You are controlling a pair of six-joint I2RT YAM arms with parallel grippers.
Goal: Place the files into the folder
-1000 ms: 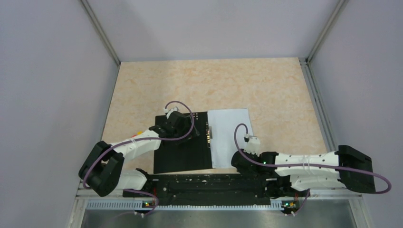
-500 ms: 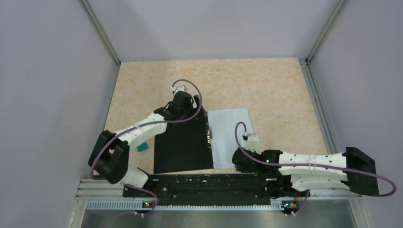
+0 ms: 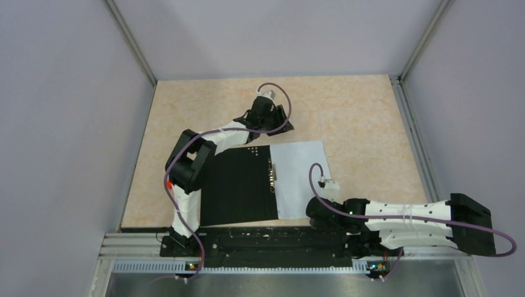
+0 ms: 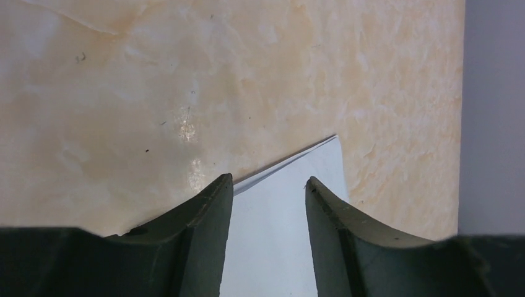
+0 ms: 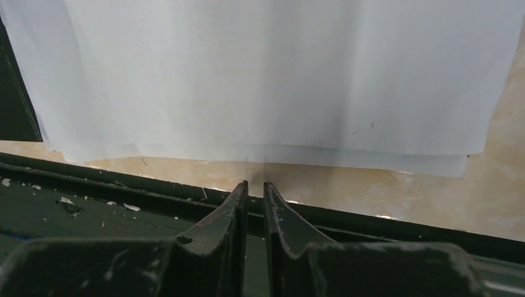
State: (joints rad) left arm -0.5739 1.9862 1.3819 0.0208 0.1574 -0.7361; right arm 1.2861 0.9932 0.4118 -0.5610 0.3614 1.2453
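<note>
The folder [image 3: 238, 185] lies open on the table, its black inner face up on the left. The files [image 3: 301, 176], white sheets, lie on its right half, against the spine clip [image 3: 271, 173]. My left gripper [image 3: 282, 127] hangs open and empty just beyond the folder's far edge; in the left wrist view [image 4: 269, 182] the far corner of the files [image 4: 278, 247] shows just beyond its right finger's tip. My right gripper [image 3: 314, 210] is shut and empty at the sheets' near edge; in the right wrist view [image 5: 255, 184] the files [image 5: 272, 74] lie just ahead of it.
A black rail [image 3: 272, 238] runs along the table's near edge, right behind my right gripper. Grey walls close the table on the left, far and right sides. Bare beige tabletop [image 3: 353, 111] lies beyond and to the right of the folder.
My left arm has swung from over the black cover away to the folder's far edge. My right gripper has drawn back slightly toward the near rail. The sheets have not moved.
</note>
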